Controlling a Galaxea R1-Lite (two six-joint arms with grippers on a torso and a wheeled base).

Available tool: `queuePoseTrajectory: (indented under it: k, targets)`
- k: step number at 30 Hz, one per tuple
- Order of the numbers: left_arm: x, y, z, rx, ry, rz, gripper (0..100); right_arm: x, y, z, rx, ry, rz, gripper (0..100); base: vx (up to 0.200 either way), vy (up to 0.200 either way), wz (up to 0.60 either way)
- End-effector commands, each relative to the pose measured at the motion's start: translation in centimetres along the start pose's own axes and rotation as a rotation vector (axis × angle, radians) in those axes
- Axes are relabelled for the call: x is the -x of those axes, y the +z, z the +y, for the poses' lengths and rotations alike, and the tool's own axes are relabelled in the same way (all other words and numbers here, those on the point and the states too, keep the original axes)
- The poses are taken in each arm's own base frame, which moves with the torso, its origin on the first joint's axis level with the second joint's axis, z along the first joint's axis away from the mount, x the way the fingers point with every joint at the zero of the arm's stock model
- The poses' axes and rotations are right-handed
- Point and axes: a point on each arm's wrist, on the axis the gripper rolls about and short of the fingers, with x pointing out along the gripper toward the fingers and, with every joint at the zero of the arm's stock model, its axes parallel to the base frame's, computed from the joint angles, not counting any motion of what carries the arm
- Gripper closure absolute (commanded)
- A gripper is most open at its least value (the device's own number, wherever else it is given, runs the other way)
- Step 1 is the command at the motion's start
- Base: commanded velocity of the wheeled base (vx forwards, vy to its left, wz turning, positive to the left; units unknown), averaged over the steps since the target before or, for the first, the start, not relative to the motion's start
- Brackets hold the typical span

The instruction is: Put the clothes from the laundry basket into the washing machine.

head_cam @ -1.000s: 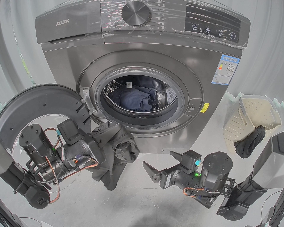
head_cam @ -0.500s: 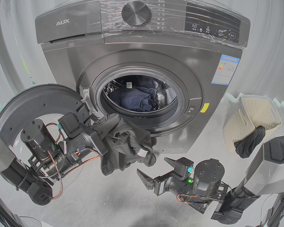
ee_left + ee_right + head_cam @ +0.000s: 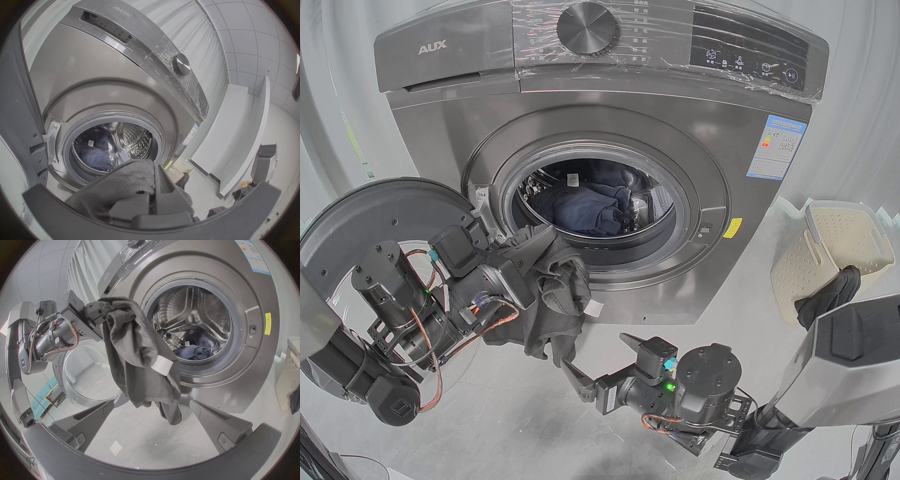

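— Where is the garment held?
— It is clamped in the left gripper, at about 7 o'clock of the washer opening. It hangs in grey folds before the rim, with a white tag showing.

— What is found in the drum?
— Blue clothes are heaped low inside it.

— And the right gripper?
— It is seen at 6 o'clock below the opening, low over the floor. Its fingers are spread wide and nothing is held (the garment's hem hangs just above one fingertip).

— What stands in the way?
— The rim lies between garment and drum. The door is swung wide at 9 o'clock, close behind the left arm.

— And the basket?
— It is set on the floor at 4 o'clock, well apart from both grippers. A black cloth is draped over its near edge.
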Motion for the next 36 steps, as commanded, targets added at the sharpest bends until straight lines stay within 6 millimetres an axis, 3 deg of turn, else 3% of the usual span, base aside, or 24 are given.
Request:
queuePoseTrajectory:
  k: [1,10,18,36]
  targets:
    - [-0.2,-0.2,0.1,0.002,0.008,0.001,100,-0.9,-1.1,0.9,0.006,0.025,0.003,0,0.0,0.0,0.0]
    - [-0.3,-0.5,0.2,0.0,0.014,0.009,100,-4.2,-2.0,2.2,-0.004,0.058,-0.073,0,0.0,0.0,0.0]
    - [-0.3,-0.5,0.2,-0.002,0.014,0.007,100,-6.6,-1.4,0.5,-0.017,0.01,-0.131,0,0.0,0.0,0.0]
    - [-0.3,-0.6,0.0,0.003,0.008,0.014,100,-8.5,0.1,0.7,-0.032,0.01,-0.223,0,0.0,0.0,0.0]
